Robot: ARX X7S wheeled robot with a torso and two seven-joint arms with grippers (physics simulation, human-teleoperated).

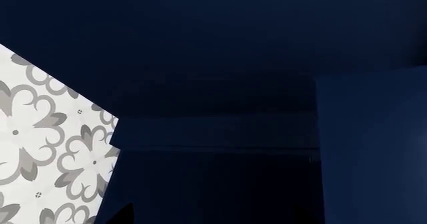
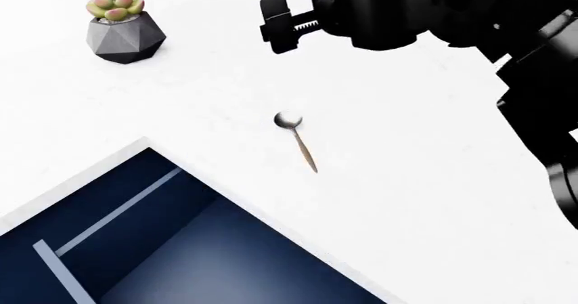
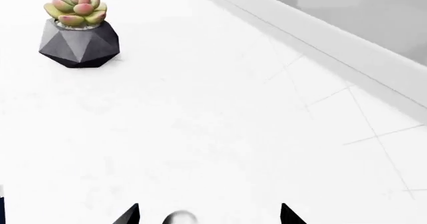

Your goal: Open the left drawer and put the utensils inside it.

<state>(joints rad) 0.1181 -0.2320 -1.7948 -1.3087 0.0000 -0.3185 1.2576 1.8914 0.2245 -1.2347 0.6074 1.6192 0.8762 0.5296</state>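
Drawer [image 2: 162, 250] stands open at lower left of the head view, navy inside with pale dividers. Spoon [image 2: 296, 140] lies on the white surface [image 2: 407, 182] just beyond the drawer's corner, bowl toward the right claw [image 2: 280, 25]. Right claw hangs above it, open, holding nothing; its tips frame the spoon bowl in the right wrist view. Fork not visible anywhere. Left claw not in view; state cannot be told.

Risks, as judged:
- thin handle flat on the surface: tips may slide off or flick the spoon away
- succulent [image 2: 124, 25] well apart, unlikely to be struck
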